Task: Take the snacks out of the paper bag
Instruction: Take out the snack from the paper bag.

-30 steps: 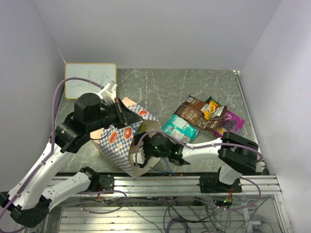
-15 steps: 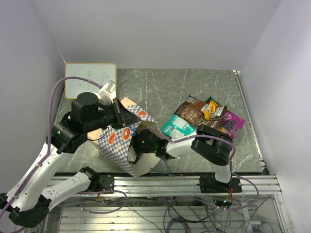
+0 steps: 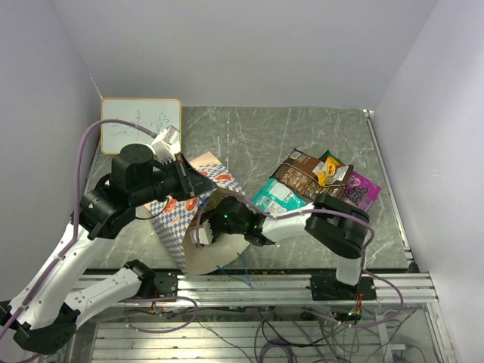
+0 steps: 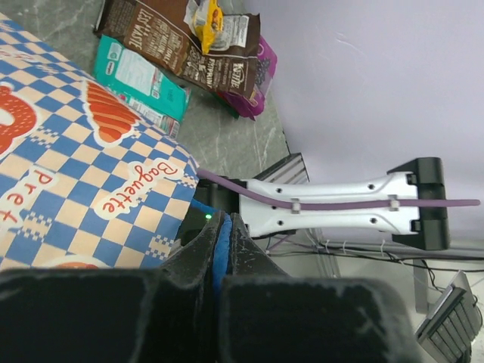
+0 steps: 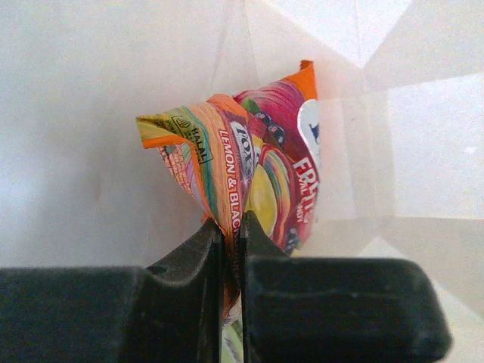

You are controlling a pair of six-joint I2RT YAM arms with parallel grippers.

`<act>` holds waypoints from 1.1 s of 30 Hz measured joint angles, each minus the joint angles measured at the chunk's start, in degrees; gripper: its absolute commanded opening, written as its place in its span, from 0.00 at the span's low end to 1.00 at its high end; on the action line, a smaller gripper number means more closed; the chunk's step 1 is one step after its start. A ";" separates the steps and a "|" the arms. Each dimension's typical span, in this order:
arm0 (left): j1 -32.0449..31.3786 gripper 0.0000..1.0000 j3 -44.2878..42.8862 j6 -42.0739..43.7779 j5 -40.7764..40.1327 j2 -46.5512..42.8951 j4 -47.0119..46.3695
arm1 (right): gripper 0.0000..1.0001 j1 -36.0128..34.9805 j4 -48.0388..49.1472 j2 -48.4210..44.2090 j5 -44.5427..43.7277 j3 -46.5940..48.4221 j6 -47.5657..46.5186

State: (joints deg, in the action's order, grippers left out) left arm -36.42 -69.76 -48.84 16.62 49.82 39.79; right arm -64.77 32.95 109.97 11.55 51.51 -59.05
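The paper bag, cream with a blue-and-white checkered band, lies tipped at the front left with its mouth toward the right arm. My left gripper is shut on the bag's blue cord handle and holds that side up. My right wrist reaches into the mouth, its fingers hidden there in the top view. In the right wrist view, my right gripper is shut on an orange-red candy packet against the bag's pale inner wall. Other snacks lie on the table: a green chip bag, a brown bag and a purple packet.
A small whiteboard leans at the back left corner. Pale walls close in the left, back and right sides. A metal rail with cables runs along the near edge. The snack pile sits close to the right arm's elbow.
My right gripper has pushed deeper into the bag and shut on the candy packet. The bag has shifted so its mouth faces nearer the front.
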 measured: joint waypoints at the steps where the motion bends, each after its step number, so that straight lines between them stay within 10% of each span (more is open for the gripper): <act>1: 0.00 0.07 0.00 -0.04 -0.57 -0.04 0.00 | 0.00 0.09 -0.68 -1.36 -0.02 -0.46 0.57; 21: 0.00 0.07 -0.07 -0.22 -5.14 2.91 -0.07 | 0.00 -0.55 -21.94 -40.50 7.37 -10.88 19.26; 33: 0.00 0.07 -0.79 -0.09 -8.04 3.72 0.44 | 0.00 -0.59 -58.53 -61.66 4.76 7.21 24.81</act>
State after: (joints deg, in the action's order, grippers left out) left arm -36.42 -70.54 -48.93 8.58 53.54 40.23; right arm -65.36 -25.58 48.31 16.32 58.72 -34.24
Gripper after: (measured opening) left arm 0.072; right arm 0.068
